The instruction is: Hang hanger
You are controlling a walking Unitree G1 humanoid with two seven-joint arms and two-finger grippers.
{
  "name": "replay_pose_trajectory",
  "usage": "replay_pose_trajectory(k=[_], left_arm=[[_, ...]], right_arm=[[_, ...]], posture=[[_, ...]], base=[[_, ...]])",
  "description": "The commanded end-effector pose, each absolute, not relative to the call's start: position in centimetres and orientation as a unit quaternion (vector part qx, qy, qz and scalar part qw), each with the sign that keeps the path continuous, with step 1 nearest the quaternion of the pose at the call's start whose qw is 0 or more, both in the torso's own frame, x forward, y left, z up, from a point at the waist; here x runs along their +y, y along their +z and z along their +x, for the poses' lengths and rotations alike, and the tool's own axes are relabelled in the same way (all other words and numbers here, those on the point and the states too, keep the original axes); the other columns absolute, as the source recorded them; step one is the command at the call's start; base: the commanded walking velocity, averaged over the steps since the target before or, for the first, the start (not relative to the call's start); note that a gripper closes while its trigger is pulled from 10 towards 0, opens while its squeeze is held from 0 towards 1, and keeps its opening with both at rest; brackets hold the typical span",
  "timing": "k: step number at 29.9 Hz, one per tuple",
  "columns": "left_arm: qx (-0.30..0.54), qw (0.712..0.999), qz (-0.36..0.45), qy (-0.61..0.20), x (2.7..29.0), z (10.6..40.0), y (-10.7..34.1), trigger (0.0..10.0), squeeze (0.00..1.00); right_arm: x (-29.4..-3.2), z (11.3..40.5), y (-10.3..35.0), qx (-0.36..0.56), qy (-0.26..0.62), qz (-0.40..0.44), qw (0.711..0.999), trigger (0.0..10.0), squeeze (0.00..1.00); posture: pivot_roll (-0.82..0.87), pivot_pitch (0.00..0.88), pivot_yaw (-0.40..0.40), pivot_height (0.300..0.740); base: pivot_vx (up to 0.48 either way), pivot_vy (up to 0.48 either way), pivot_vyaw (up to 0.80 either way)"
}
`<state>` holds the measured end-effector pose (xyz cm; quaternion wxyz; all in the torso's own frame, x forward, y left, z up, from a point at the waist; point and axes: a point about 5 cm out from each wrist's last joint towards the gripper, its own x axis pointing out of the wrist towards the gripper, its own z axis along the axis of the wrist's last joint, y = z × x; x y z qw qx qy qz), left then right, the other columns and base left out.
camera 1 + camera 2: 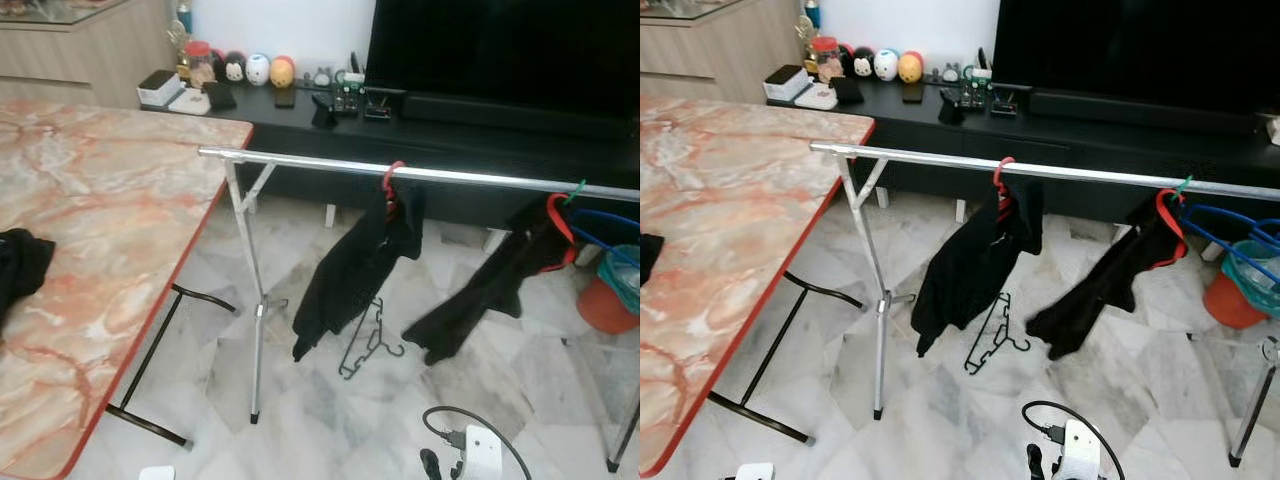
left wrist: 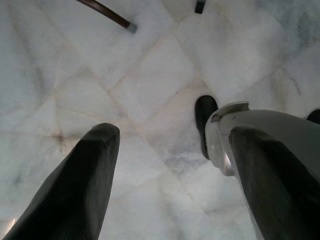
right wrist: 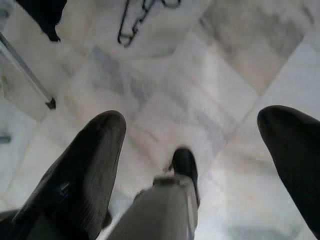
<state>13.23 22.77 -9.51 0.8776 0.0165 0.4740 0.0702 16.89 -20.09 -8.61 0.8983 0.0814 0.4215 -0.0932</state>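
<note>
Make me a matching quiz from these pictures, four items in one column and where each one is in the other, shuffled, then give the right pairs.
Things:
1. Black wire hanger
2. Red plastic hanger carrying a black garment
3. Crumpled black cloth
4. Row of round toy figures

Places:
A. On the marble-patterned table
B. Hooked on the silver metal rail
C. Lying on the white tiled floor
D. On the long black TV cabinet by the wall

Pairs: 1-C, 2-B, 3-A, 4-D
</note>
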Motion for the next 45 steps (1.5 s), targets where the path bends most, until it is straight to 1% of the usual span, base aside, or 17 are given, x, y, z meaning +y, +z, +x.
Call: replay_pose_trajectory(k=[1,4,13,22,26,28,34,45], left_arm=[[0.490,0.869,0.021,0.067,22.7,12.5,-9.8,10.0,0.00],[0.490,0.869,0.021,0.066,22.7,12.6,-9.8,10.0,0.00],[0.489,0.869,0.019,0.066,22.7,12.6,-9.8,10.0,0.00],[0.490,0.869,0.020,0.063,22.7,12.6,-9.8,10.0,0.00],[0.489,0.870,0.020,0.063,22.7,12.6,-9.8,10.0,0.00],[0.489,0.870,0.020,0.063,22.7,12.6,-9.8,10.0,0.00],[0.488,0.870,0.022,0.062,22.7,12.6,-9.8,10.0,0.00],[0.487,0.871,0.022,0.063,22.7,12.7,-9.8,10.0,0.00]], right_arm=[[-19.9,17.7,-8.2,0.408,-0.081,0.077,0.906,10.0,0.00],[-19.8,17.9,-8.2,0.406,-0.085,0.090,0.906,10.0,0.00],[-19.6,17.8,-8.2,0.404,-0.081,0.098,0.906,10.0,0.00],[-19.3,18.0,-8.2,0.404,-0.066,0.090,0.908,10.0,0.00],[-18.8,17.9,-8.3,0.408,-0.054,0.091,0.907,10.0,0.00],[-18.6,17.8,-8.3,0.407,-0.055,0.103,0.906,10.0,0.00],[-18.7,17.8,-8.3,0.408,-0.053,0.096,0.906,10.0,0.00],[-18.8,18.0,-8.2,0.402,-0.059,0.093,0.909,10.0,0.00]], posture=[[-0.01,0.018,-0.007,0.740],[-0.01,0.018,-0.008,0.740],[-0.01,0.018,-0.007,0.740],[-0.01,0.015,-0.007,0.740],[-0.01,0.016,-0.007,0.740],[-0.01,0.015,-0.008,0.740],[-0.01,0.020,-0.008,0.740],[-0.01,0.020,-0.008,0.740]], base=[[0.000,0.000,0.80],[0.000,0.000,0.57],[0.000,0.000,0.00],[0.260,0.000,0.00],[0.269,0.000,0.80],[0.270,0.000,0.00],[0.269,0.000,0.00],[0.000,0.000,0.00]])
